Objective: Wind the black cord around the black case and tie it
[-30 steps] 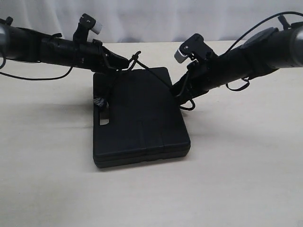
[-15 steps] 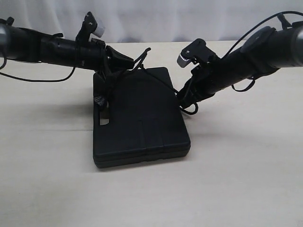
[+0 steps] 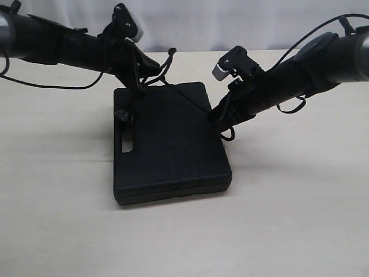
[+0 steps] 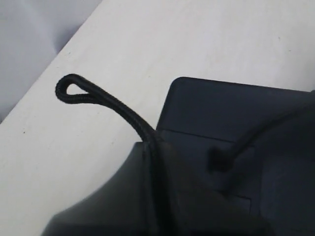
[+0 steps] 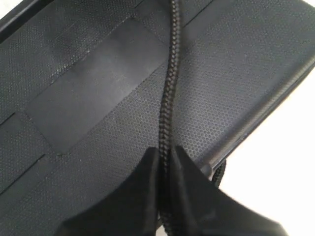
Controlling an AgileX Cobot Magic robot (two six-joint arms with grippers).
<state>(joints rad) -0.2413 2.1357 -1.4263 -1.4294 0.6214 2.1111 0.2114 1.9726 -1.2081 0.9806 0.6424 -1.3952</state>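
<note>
Found case (image 3: 173,144) flat mid-desk (image 3: 288,219). Found cord (image 3: 184,95) pinched tight in left claw (image 3: 151,72) above far-left corner, only a short loop poking past the tips; also pinched tight in right claw (image 3: 214,115) at right edge, stretched across far part of lid between the two.

Risks, judged: could have slipped from left pinch with so little loop spare, losing tension; could have dragged or tipped case under a hard pull, nothing pinning it; could have snagged on knot (image 3: 121,117) by handle slot (image 3: 125,149).

Noted dark loop (image 3: 228,136) under right claw, cord tail or arm cable, could not tell; tangle hazard.
</note>
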